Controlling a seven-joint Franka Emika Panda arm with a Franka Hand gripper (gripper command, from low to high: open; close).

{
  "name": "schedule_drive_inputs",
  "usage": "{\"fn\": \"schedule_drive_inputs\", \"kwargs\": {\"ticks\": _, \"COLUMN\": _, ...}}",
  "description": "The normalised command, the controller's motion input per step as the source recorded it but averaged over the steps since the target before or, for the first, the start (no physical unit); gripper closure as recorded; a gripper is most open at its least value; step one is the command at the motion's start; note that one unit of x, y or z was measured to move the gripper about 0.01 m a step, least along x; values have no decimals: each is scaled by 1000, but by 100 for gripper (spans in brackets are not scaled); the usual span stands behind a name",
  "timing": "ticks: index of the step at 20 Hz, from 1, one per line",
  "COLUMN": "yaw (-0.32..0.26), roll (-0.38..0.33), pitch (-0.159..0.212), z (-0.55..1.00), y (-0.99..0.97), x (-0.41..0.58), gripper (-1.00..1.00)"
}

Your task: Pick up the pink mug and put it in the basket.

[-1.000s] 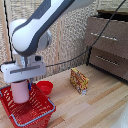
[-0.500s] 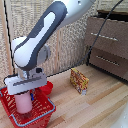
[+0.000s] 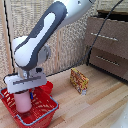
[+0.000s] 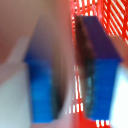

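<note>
My gripper [image 3: 23,92] hangs over the red basket [image 3: 47,111] at the exterior view's lower left. It is shut on the pink mug [image 3: 22,103], which stands upright with its lower part down between the basket's lattice walls. I cannot tell whether the mug touches the basket floor. In the wrist view, two blue fingers [image 4: 101,75] flank a blurred pink mug wall [image 4: 62,55]. My gripper [image 4: 70,82] sits close above the red basket lattice [image 4: 115,25].
A red bowl [image 3: 48,86] sits just behind the basket. A yellow snack box [image 3: 79,81] stands on the wooden table top to the exterior view's right. A dark dresser [image 3: 107,42] with a hanging cable stands at the far right, and a wicker wall is behind.
The arm has moved down and slightly toward the exterior view's right, carrying the pink mug deeper into the basket. The grip stays shut.
</note>
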Motion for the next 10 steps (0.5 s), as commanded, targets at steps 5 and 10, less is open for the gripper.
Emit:
{"fn": "schedule_drive_inputs", "kwargs": {"ticks": 5, "yaw": -12, "roll": -5, "pitch": -63, "z": 567, "y": 0, "x": 37, "gripper": -100}}
{"fn": "schedule_drive_inputs", "kwargs": {"ticks": 10, "yaw": 11, "roll": -10, "pitch": 1, "z": 961, "y": -49, "x": 155, "gripper": -100}}
